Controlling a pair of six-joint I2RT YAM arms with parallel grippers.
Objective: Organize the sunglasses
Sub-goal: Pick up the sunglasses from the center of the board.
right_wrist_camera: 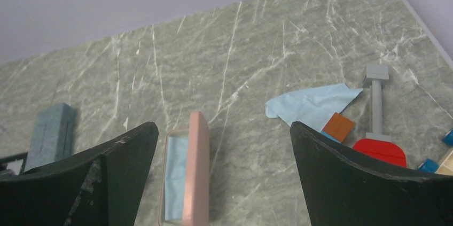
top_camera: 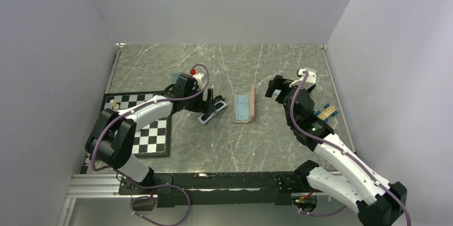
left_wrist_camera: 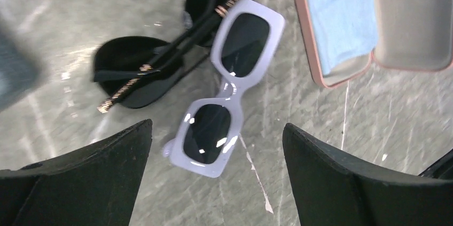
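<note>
Two pairs of sunglasses lie together on the marble table. In the left wrist view the white-framed pair [left_wrist_camera: 235,84] lies with its dark lenses facing up. The thin black pair [left_wrist_camera: 133,71] is folded and lies partly under it, with gold-trimmed arms. My left gripper [left_wrist_camera: 216,124] hangs open just above the white pair's nearer lens, touching nothing. From above the sunglasses [top_camera: 211,113] sit under the left gripper [top_camera: 212,100]. My right gripper [top_camera: 275,88] is open and empty, raised to the right of the open pink case [top_camera: 244,107].
The pink case [right_wrist_camera: 195,167] holds a light blue cloth [left_wrist_camera: 342,12]. A slate-blue case [right_wrist_camera: 51,130] lies further left. Another blue cloth [right_wrist_camera: 310,106] and small coloured blocks [top_camera: 326,113] sit at the right edge. A checkerboard [top_camera: 144,130] lies by the left arm.
</note>
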